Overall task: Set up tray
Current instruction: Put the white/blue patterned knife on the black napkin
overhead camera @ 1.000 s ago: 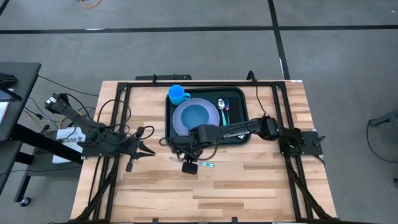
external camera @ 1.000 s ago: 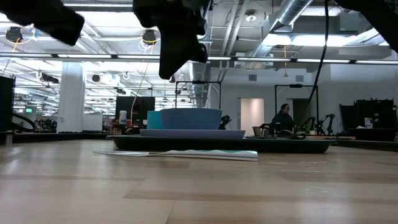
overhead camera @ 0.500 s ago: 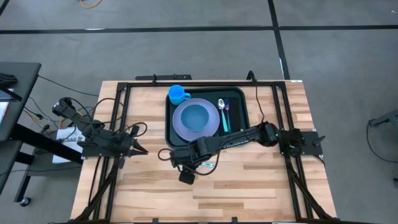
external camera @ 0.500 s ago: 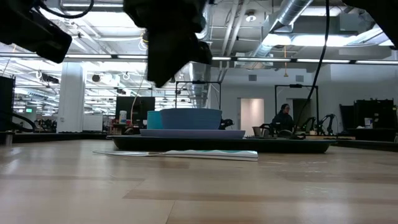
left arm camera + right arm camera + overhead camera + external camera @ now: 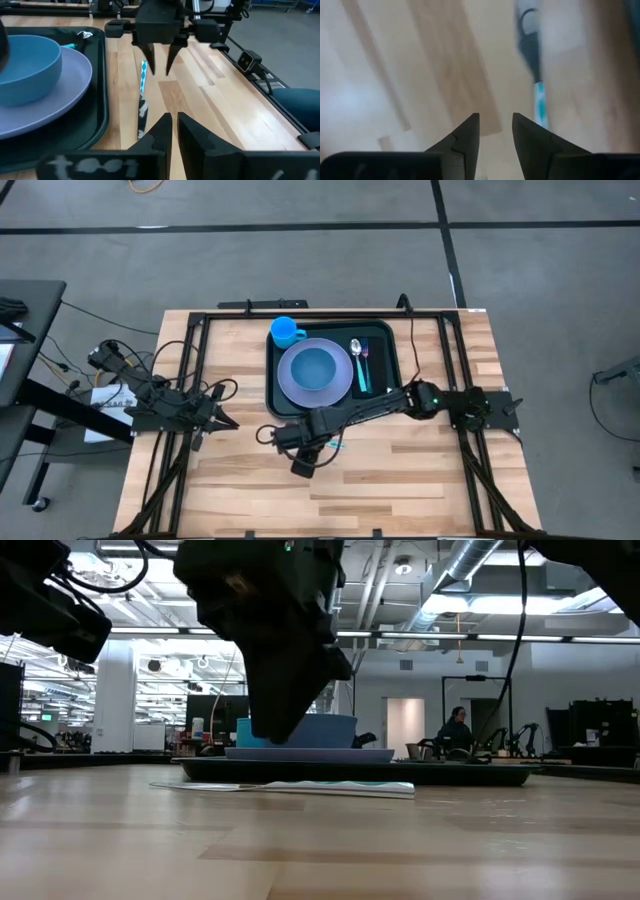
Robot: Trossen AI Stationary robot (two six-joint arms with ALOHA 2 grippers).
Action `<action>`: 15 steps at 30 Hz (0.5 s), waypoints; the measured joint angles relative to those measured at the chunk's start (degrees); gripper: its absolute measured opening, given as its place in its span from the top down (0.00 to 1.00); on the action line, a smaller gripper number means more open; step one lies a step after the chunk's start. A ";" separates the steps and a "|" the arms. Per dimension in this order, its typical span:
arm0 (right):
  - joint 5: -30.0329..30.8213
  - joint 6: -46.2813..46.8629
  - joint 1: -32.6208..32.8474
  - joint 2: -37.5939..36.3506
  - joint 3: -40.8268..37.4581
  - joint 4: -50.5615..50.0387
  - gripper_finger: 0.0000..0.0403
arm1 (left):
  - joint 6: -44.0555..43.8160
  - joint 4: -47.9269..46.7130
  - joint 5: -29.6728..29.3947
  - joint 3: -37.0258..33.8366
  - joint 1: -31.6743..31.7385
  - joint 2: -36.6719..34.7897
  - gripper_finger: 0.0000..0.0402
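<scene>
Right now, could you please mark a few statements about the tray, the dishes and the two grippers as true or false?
1. The blue bowl sits on the lavender round plate inside the dark green rectangular plastic tray. True.
2. The blue cup stands on the bare wooden table. False: it stands in a corner of the tray.
3. The right gripper is open and holds nothing. True.
4. The teal-handled utensil lies on the plate. False: it lies on the table beside the tray.
5. The left gripper grips the tray's rim. False: it is shut on nothing, off to the side.
</scene>
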 joint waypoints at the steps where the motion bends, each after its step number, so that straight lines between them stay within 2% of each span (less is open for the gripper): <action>1: 0.31 -0.43 -0.24 0.00 -0.02 0.02 0.73 | 0.00 0.08 -0.04 0.00 0.00 0.00 0.96; 15: 0.06 -10.75 -2.19 0.84 0.02 1.11 0.73 | 0.94 0.02 0.05 0.00 0.00 0.00 0.96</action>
